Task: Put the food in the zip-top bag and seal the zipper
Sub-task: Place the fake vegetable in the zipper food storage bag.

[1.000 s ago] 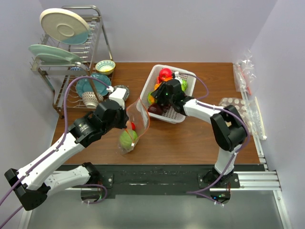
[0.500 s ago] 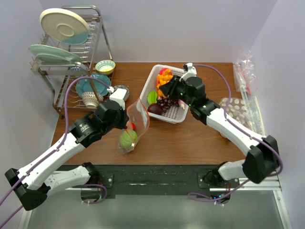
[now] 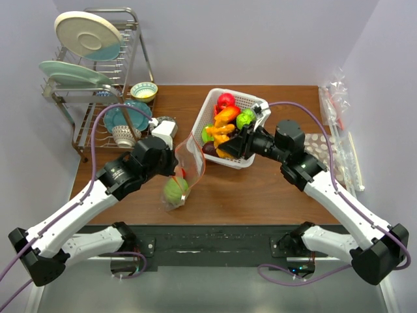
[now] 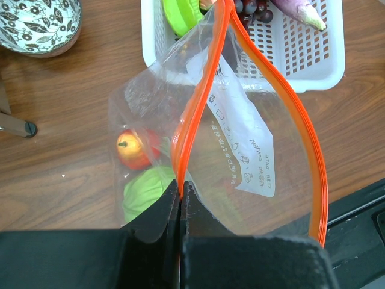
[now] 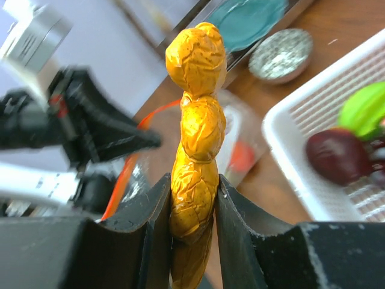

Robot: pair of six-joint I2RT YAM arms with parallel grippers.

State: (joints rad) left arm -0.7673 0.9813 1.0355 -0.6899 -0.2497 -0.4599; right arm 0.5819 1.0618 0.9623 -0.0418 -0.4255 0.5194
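Over the basket rim, right jaws clamped on lumpy yellow food now carry it toward the bag, its zipper pinched by left jaws.

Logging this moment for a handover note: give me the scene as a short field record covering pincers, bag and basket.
left pincer: shut on the zipper, holding the zip-top bag open
right pincer: shut on knobbly yellow food, by the white basket
in bag: green food, small red fruit
basket: more food inside
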